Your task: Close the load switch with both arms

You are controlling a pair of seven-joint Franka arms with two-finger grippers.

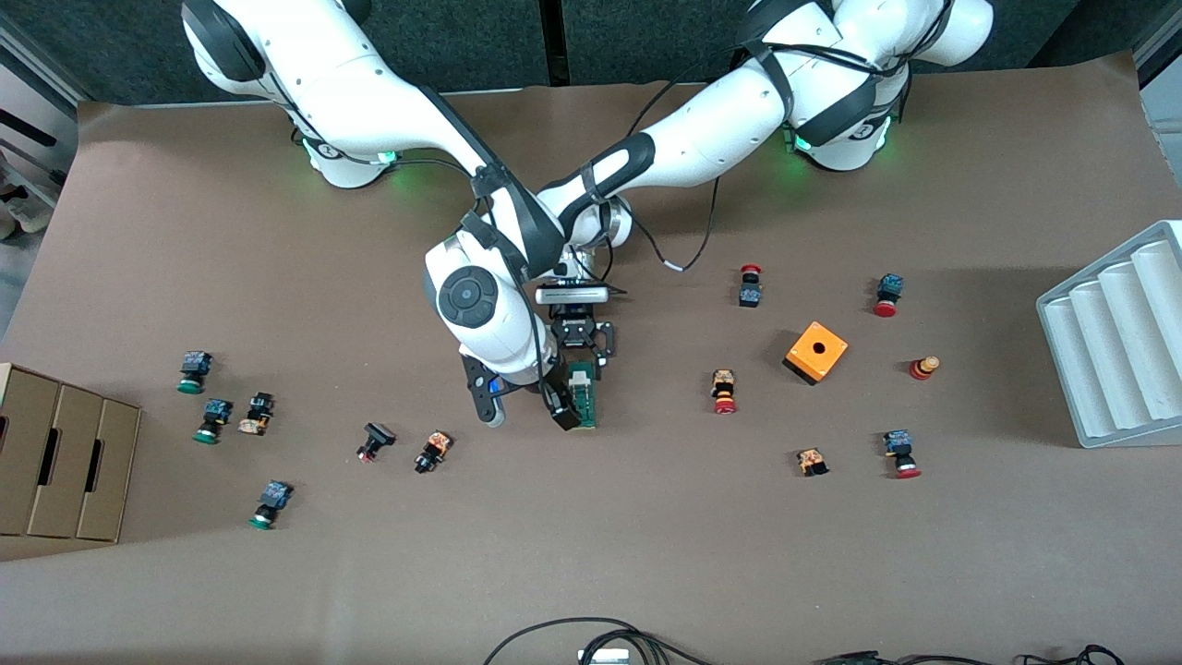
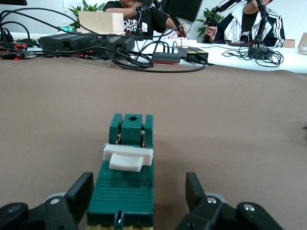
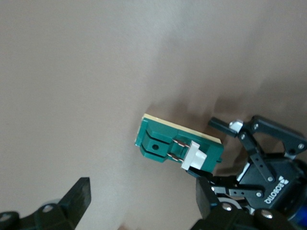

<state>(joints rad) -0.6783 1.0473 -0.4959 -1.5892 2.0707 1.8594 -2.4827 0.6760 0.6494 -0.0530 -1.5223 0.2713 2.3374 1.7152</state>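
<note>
The load switch (image 1: pixel 583 395), a narrow dark-green block with a white lever (image 2: pixel 128 157), lies flat on the brown table near its middle. My left gripper (image 1: pixel 584 356) is low at the switch's end that lies farther from the front camera. It is open, and its fingers (image 2: pixel 79 195) straddle that end of the switch (image 2: pixel 127 191); one finger is close beside the block and the other stands apart. My right gripper (image 1: pixel 524 406) is open and empty, well above bare table beside the switch (image 3: pixel 177 143), toward the right arm's end. The left gripper also shows in the right wrist view (image 3: pixel 259 158).
An orange cube with a hole (image 1: pixel 815 352) and several red-capped push-buttons (image 1: pixel 724 391) lie toward the left arm's end. Several green-capped and dark buttons (image 1: pixel 214 420) lie toward the right arm's end, near a cardboard box (image 1: pixel 60 462). A white ribbed tray (image 1: pixel 1117 332) stands at the table's edge.
</note>
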